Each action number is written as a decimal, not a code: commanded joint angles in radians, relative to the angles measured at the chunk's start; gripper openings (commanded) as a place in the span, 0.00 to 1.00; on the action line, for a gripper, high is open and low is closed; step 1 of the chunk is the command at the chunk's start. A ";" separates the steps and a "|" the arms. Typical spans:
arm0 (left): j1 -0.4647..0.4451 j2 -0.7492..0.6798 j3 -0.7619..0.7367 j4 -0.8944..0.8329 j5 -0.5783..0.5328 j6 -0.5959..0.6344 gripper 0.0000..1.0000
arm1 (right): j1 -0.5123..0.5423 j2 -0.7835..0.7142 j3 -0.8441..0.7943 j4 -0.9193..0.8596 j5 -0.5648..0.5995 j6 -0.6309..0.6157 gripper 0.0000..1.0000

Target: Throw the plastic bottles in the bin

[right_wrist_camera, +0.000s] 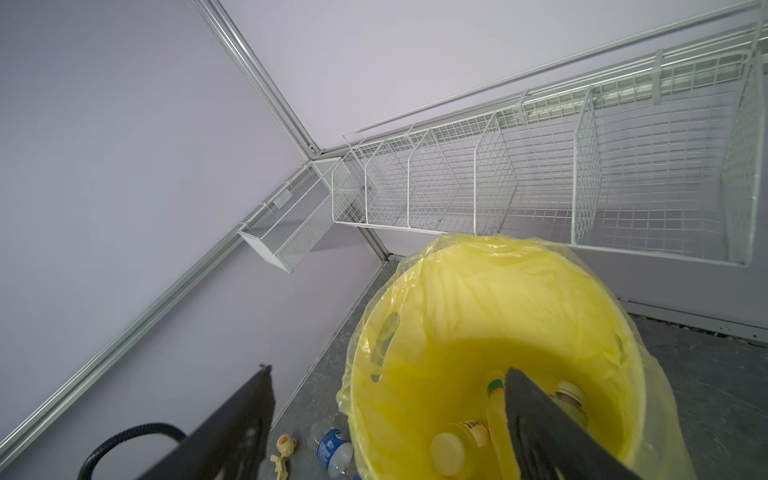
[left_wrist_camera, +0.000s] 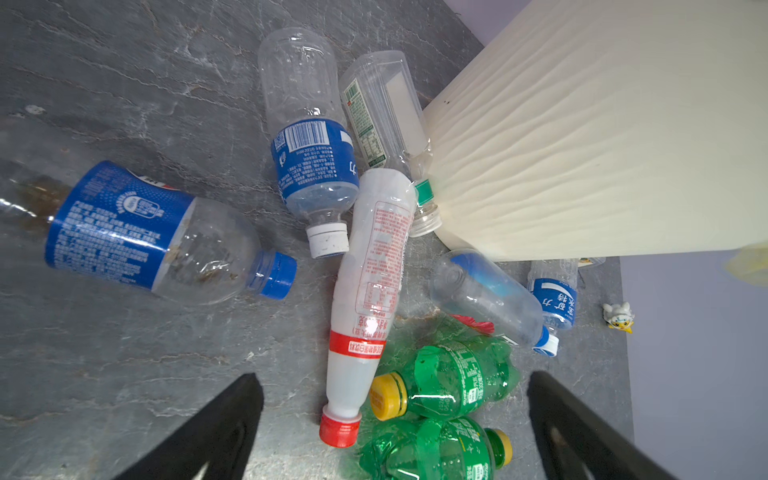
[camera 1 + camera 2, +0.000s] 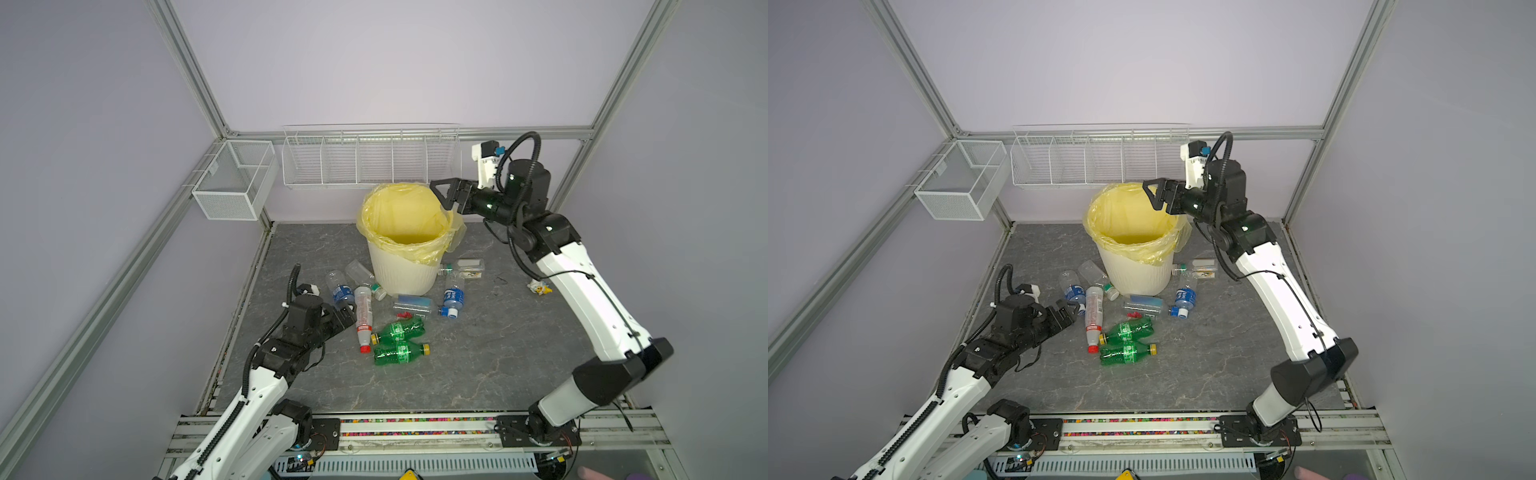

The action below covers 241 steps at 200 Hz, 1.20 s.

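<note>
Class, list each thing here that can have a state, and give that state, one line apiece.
bin: upright, yellow bag fitted, several dropped bottles inside.
left pincer: open, holding nothing, hovering low.
right pincer: open, empty, raised at the bin's rim.
green bottles: lying side by side, yellow caps on.
red-capped bottle: lying on its side, capped.
</note>
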 commanded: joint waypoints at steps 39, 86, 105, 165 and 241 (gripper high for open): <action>0.000 0.058 0.051 -0.022 0.022 0.031 1.00 | 0.004 -0.250 -0.325 -0.005 0.117 -0.044 0.88; 0.000 0.056 0.042 -0.043 0.018 0.063 1.00 | 0.002 -0.359 -0.466 -0.092 0.159 -0.085 0.88; 0.000 0.056 0.044 -0.045 0.021 0.069 1.00 | 0.002 -0.384 -0.523 -0.115 0.161 -0.085 0.88; 0.000 0.064 0.040 -0.045 0.051 0.085 1.00 | 0.003 -0.445 -0.682 -0.168 0.232 -0.044 0.88; 0.000 0.088 0.025 -0.029 0.027 0.082 1.00 | 0.001 -0.512 -0.791 -0.214 0.288 0.009 0.88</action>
